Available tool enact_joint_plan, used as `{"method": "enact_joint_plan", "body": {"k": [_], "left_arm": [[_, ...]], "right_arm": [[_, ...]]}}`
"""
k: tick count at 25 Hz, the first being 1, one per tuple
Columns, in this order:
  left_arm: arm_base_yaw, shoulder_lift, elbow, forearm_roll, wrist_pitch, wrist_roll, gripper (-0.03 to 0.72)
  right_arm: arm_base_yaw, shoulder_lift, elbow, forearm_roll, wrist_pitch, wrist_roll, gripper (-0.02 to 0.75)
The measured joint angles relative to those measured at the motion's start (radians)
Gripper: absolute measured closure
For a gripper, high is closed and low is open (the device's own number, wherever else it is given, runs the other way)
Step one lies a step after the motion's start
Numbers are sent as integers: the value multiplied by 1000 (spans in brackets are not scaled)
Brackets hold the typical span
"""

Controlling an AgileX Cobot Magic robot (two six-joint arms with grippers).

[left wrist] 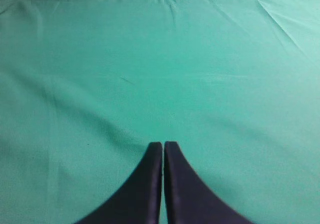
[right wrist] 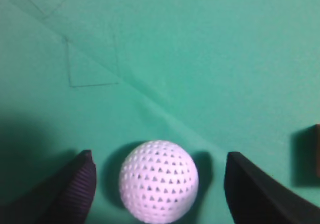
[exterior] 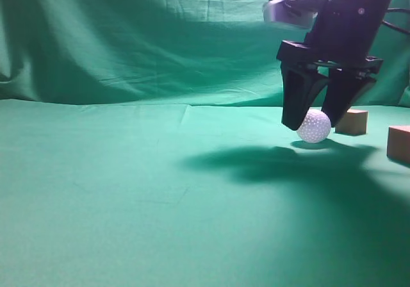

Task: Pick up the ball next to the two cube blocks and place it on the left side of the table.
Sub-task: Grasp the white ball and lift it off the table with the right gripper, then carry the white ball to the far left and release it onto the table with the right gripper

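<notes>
The white dimpled ball [exterior: 314, 126] rests on the green table [exterior: 160, 204] at the right. My right gripper [exterior: 318, 117] hangs over it, open, with a finger on each side. In the right wrist view the ball [right wrist: 158, 179] sits between the open fingers [right wrist: 77, 184] with a gap on both sides. Two reddish-brown cube blocks lie right of the ball: one [exterior: 352, 121] just behind it, one [exterior: 398, 143] at the frame's right edge. My left gripper [left wrist: 163, 145] is shut and empty above bare cloth; it does not show in the exterior view.
A draped green backdrop [exterior: 160, 37] rises behind the table. One cube's edge [right wrist: 316, 156] shows at the right rim of the right wrist view. The arm's shadow [exterior: 269, 162] lies on the cloth left of the ball.
</notes>
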Motion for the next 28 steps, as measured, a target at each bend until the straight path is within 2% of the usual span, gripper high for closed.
{"method": "enact_joint_plan", "body": {"k": [1, 5, 6, 10, 13, 20, 25, 28], "left_arm": [[0, 0, 0, 0, 0, 0, 688], [0, 0, 0, 0, 0, 0, 688], [0, 0, 0, 0, 0, 0, 688], [0, 0, 0, 0, 0, 0, 688], [0, 0, 0, 0, 0, 0, 688], [0, 0, 0, 0, 0, 0, 688], [0, 0, 0, 0, 0, 0, 688], [0, 0, 0, 0, 0, 0, 688]], "right_arm": [[0, 6, 0, 0, -4, 0, 206], [0, 16, 0, 0, -17, 0, 419], [0, 16, -2, 0, -20, 0, 434], [20, 16, -55, 8, -2, -2, 421], [70, 14, -159, 79, 4, -2, 421], [309, 122, -414, 258, -241, -2, 421], [470, 351, -649, 274, -363, -2, 421], [525, 493, -785, 276, -389, -28, 421]]}}
